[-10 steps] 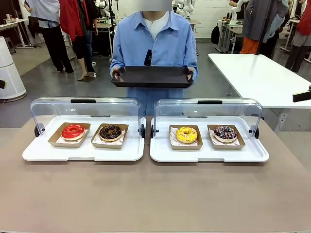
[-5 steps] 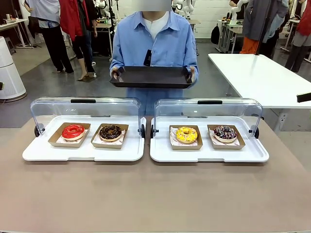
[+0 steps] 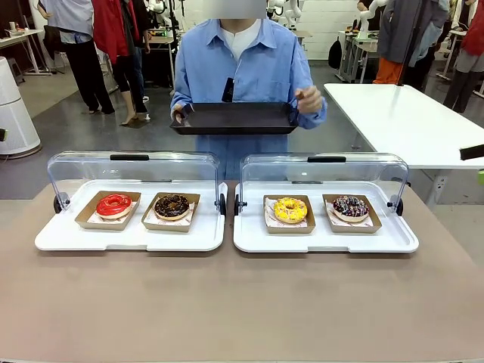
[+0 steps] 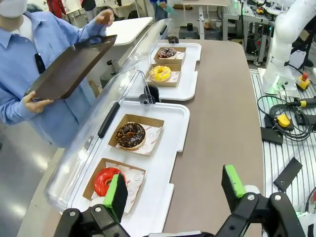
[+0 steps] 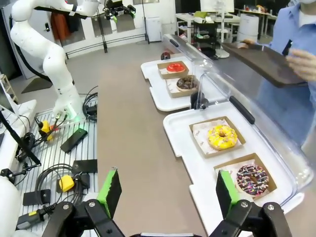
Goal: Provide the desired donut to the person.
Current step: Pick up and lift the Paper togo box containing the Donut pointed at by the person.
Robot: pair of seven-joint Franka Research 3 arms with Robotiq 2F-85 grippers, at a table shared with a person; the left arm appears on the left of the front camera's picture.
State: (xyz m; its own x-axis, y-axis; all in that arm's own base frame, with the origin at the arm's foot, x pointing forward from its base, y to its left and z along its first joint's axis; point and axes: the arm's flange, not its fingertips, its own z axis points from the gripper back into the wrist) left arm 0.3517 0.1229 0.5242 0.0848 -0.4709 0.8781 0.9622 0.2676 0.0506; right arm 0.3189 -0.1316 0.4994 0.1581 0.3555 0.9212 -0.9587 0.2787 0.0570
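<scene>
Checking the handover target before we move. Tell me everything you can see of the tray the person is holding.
The tray is a dark, matte rectangle with a low raised rim. It looks like plastic and its top is bare. The person holds it about level at chest height, beyond the far edge of the table. It is gripped at one short end by one hand; the other hand is raised beside the opposite end, apart from it in the left wrist view.

Bright, even light, soft glare on the clear lids [image 3: 132, 170], wrist views bowed at edges.
</scene>
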